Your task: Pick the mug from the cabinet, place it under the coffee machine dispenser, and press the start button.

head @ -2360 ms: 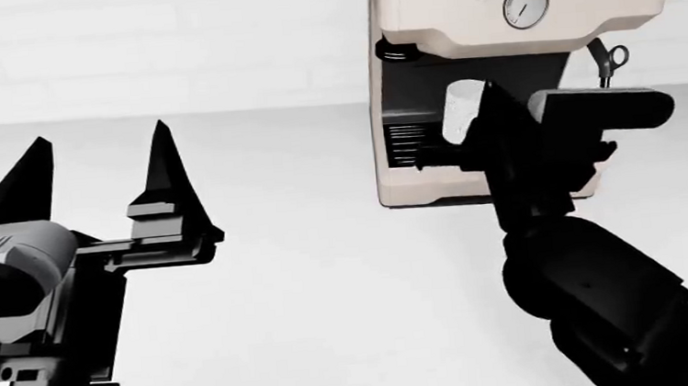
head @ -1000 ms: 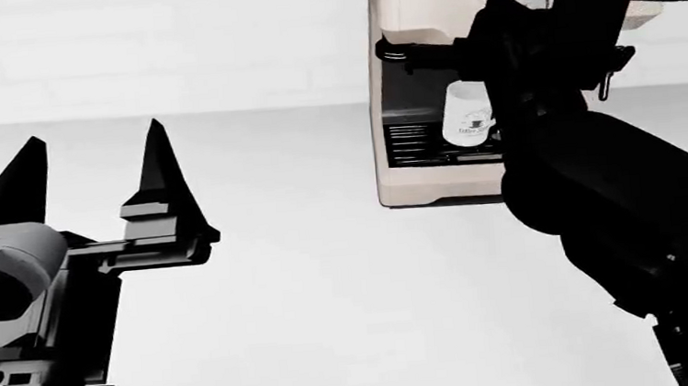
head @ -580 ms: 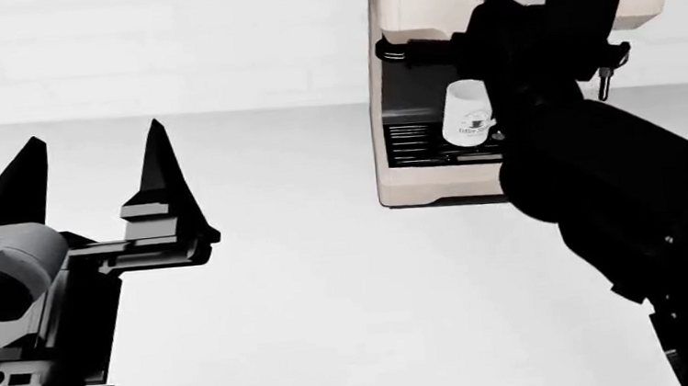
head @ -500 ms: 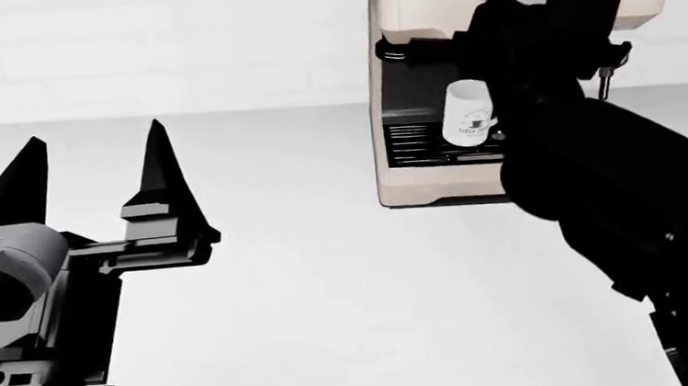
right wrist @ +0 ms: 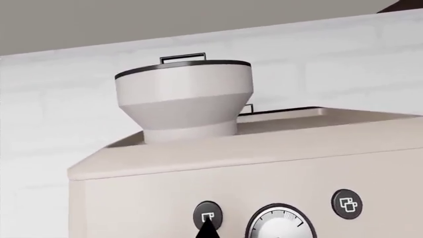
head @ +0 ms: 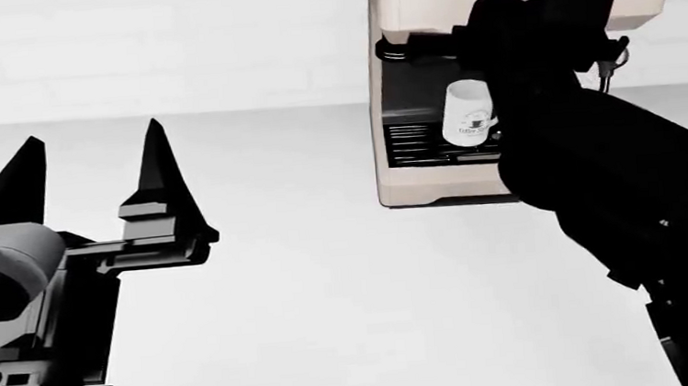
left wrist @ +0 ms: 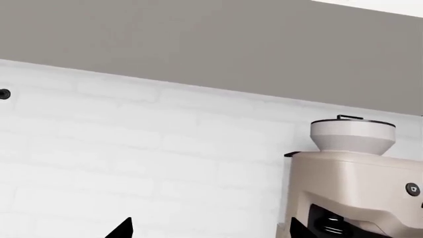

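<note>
Right pincer (right wrist: 208, 229) is clear of the mug (head: 470, 112), now parked under the dispenser (head: 398, 52), nosing the left button (right wrist: 207, 216); grip unreadable. Left pincer (head: 94, 171) is gaping, empty.

The white mug (head: 469, 112) bears a black logo inside the black recess of the cream-beige coffee machine (right wrist: 264, 163), whose black round buttons carry white cup icons, against a white brick-patterned wall (left wrist: 132, 158), above a white desk (head: 327, 296).

The mug (head: 470, 113) carries a small dark logo, too small to read; two machine buttons (right wrist: 208, 216) show cup icons only.
</note>
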You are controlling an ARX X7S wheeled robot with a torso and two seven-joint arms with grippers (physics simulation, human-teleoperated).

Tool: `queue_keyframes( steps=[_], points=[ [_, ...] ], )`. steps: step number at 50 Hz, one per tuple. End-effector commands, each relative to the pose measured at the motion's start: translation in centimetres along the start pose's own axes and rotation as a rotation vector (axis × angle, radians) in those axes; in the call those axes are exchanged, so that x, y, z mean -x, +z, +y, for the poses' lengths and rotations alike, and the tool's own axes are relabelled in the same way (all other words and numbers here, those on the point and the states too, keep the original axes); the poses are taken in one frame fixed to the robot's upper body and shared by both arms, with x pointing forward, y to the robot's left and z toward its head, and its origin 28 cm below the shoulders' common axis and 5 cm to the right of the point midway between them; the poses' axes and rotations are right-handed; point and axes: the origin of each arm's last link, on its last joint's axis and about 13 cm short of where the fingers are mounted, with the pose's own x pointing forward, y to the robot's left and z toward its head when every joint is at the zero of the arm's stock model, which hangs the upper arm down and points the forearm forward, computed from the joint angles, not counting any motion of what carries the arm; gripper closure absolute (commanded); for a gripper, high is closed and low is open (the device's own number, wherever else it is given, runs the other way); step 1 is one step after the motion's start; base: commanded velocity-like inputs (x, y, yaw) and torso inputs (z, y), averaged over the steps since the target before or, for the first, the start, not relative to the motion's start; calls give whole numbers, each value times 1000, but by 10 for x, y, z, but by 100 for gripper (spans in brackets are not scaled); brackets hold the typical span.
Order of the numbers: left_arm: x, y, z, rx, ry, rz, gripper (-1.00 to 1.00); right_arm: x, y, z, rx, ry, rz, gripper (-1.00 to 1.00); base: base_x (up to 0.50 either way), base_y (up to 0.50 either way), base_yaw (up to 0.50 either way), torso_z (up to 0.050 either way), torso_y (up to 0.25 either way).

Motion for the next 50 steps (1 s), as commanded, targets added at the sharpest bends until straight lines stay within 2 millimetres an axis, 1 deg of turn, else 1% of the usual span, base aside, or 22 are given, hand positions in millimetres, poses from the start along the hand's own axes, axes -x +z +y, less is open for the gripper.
queue_keyframes(
  steps=[1,20,32,50],
  points=[
    [0,0,0,1,1,0,-100,-3,2,1,5,3,4,100,0,0,0,0,0],
    [0,0,0,0,-2,-1,-100,-9,2,1,5,-6,16,100,0,0,0,0,0],
    [0,0,0,0,-1,-2,-100,-11,-4,-1,-8,-16,43,100,0,0,0,0,0],
    [0,0,0,2,0,-2,-100,-15,-3,1,1,20,76,100,-1,1,0,0,0]
  ],
)
